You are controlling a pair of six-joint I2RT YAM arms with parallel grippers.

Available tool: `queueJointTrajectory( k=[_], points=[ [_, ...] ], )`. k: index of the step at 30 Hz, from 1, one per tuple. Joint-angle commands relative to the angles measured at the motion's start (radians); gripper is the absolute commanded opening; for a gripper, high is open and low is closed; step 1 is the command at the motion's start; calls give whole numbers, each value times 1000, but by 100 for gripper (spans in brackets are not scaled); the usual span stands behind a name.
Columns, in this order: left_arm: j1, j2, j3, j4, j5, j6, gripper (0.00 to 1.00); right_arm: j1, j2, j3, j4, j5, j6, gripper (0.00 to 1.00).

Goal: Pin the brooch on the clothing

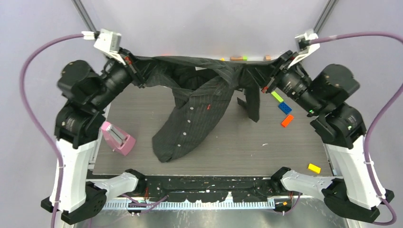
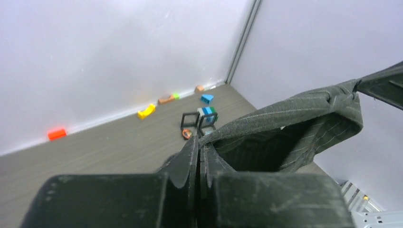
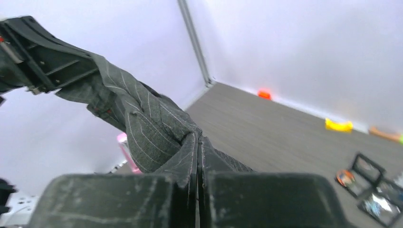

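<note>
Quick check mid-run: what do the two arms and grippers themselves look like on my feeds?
Both arms match: the left arm and right arm have white lower links and bulky black joint housings. A purple cable loops to each wrist, where a white camera bracket sits. The left gripper and right gripper have flat black fingers, scuffed grey.

Both your arms are raised and reach toward the far side, elbows out. Your left arm (image 1: 76, 123): lower link upright from its base, wrist angled inward to the right. Your left pincer (image 2: 198, 148): jaws pressed together, shirt (image 2: 285, 123) fabric pinched between them. Your right arm (image 1: 340, 128): mirrored pose, wrist angled inward to the left. Your right pincer (image 3: 198, 142): jaws likewise closed on a fold of fabric. The pincers are well apart at about the same height.
</note>
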Motion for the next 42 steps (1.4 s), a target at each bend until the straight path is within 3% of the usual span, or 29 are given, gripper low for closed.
queueJointTrajectory(
  k=[1,5,9,13,16,17,18,19,21,22,25,28,32,42],
  points=[
    [26,-18,215,-111,-73,74,0,-18,33,174,-64,-90,-23,1],
    [26,2,359,-149,-44,78,0,-18,38,275,-58,-145,-24,1],
    [26,4,355,-131,4,37,0,-18,34,261,-34,-124,-16,1],
    [26,30,229,-99,19,-28,0,-18,22,89,11,94,-31,1],
    [26,72,80,-60,27,-100,0,-21,48,-33,55,417,-73,0],
    [26,90,16,-26,52,-137,2,-25,74,-106,66,479,-88,0],
    [26,107,-59,12,86,-163,10,-64,88,-146,93,546,-80,0],
    [26,124,-131,53,124,-187,25,-148,112,-239,107,541,-28,0],
    [26,152,-266,127,192,-222,59,-306,141,-398,166,313,122,0],
    [26,160,-326,154,206,-230,71,-350,153,-454,211,269,230,0],
    [26,154,-515,226,179,-232,91,-463,239,-684,297,121,359,0],
    [26,185,-628,295,143,-218,95,-471,349,-800,381,89,394,0],
    [27,282,-646,304,133,-195,93,-473,411,-844,418,29,383,0],
    [27,625,-465,301,-15,-96,92,-473,356,-865,376,40,338,0]
  ],
)
